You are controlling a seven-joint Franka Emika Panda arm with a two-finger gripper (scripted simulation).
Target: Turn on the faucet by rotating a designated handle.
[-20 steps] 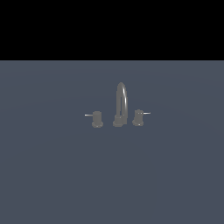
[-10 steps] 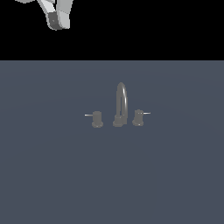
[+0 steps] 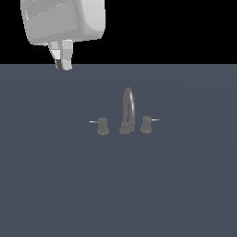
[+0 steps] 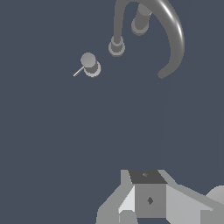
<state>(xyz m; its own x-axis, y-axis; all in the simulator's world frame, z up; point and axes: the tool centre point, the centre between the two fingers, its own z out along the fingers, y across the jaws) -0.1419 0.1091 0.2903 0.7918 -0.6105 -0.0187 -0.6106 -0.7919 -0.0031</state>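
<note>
The faucet (image 3: 128, 110) is a small dark grey set on the grey floor, with a tall arched spout between two short knobs. The handle (image 3: 102, 126) is the knob on the exterior view's left, its thin pale lever pointing left. It also shows in the wrist view (image 4: 90, 64), next to the spout (image 4: 173, 37). My gripper (image 3: 62, 64) hangs high, up and to the exterior view's left of the handle and well apart from it. Its fingers stand together and hold nothing. In the wrist view the gripper (image 4: 148, 202) is far from the handle.
The twin knob (image 3: 146, 125) with a rightward lever stands on the exterior view's right of the spout; it also shows in the wrist view (image 4: 141, 22). The flat grey floor (image 3: 115, 194) lies all around the faucet.
The arm has come into view from the upper left and moved down and nearer, so the hand and fingers now show large. The faucet and both levers have not moved.
</note>
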